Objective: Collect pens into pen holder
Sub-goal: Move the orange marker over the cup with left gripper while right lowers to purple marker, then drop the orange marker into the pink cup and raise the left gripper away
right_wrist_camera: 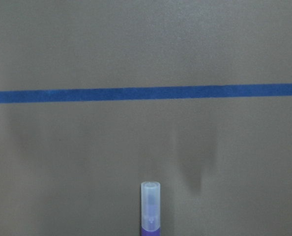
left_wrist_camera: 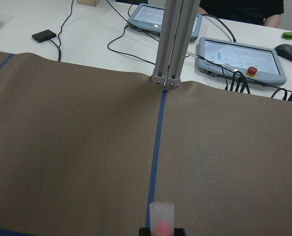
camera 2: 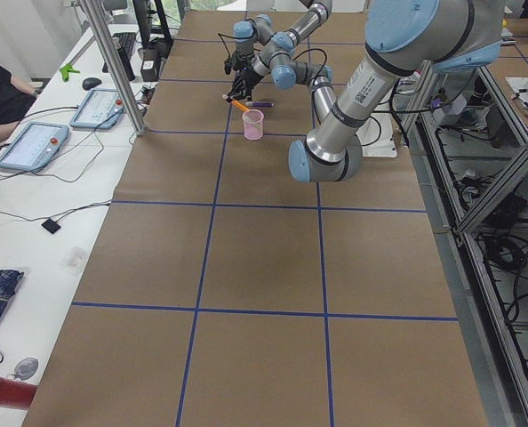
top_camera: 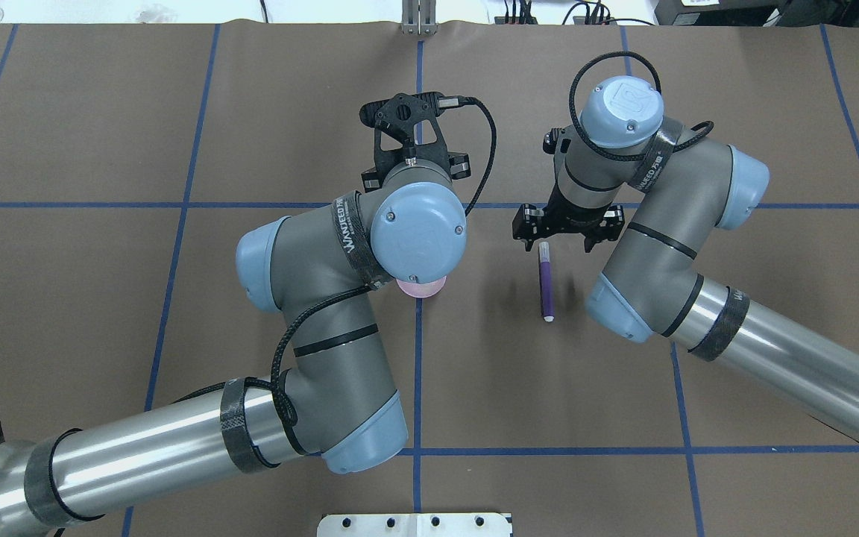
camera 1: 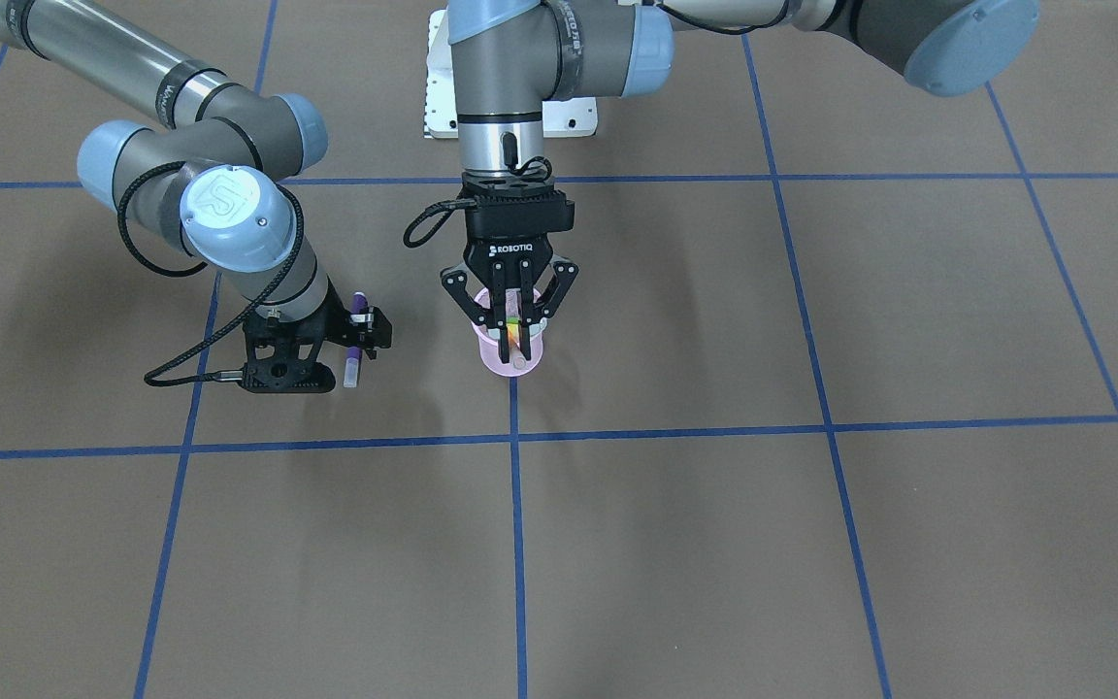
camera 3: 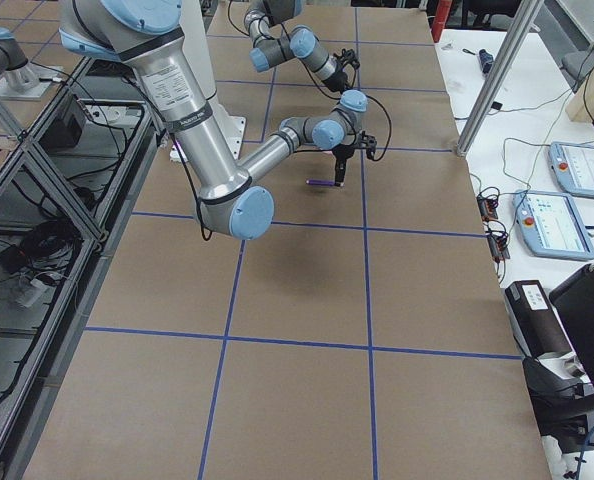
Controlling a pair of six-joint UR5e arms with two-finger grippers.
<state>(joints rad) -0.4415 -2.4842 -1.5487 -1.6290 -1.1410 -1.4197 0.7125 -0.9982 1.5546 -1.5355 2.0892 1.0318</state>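
Note:
The pink plastic pen holder [camera 1: 494, 366] stands near the table's middle, and its rim also shows in the overhead view [top_camera: 422, 288]. My left gripper [camera 1: 514, 316] hangs right over it, shut on the orange pen [camera 1: 513, 336], which slants down into the cup. The pen's clear cap shows in the left wrist view [left_wrist_camera: 161, 216]. Green and yellow show inside the cup. The purple pen [top_camera: 546, 283] lies flat on the table beside the cup. My right gripper [top_camera: 550, 240] is low over its cap end [right_wrist_camera: 150, 204] and open, with no fingertip showing beside the pen.
Blue tape lines [camera 1: 517, 544] divide the brown table cover. The white robot base plate [top_camera: 414, 524] lies at the robot's edge. A metal post [left_wrist_camera: 168, 44] and operator tablets [left_wrist_camera: 242, 54] stand past the far edge. My left arm's elbow [top_camera: 325, 298] looms over the centre.

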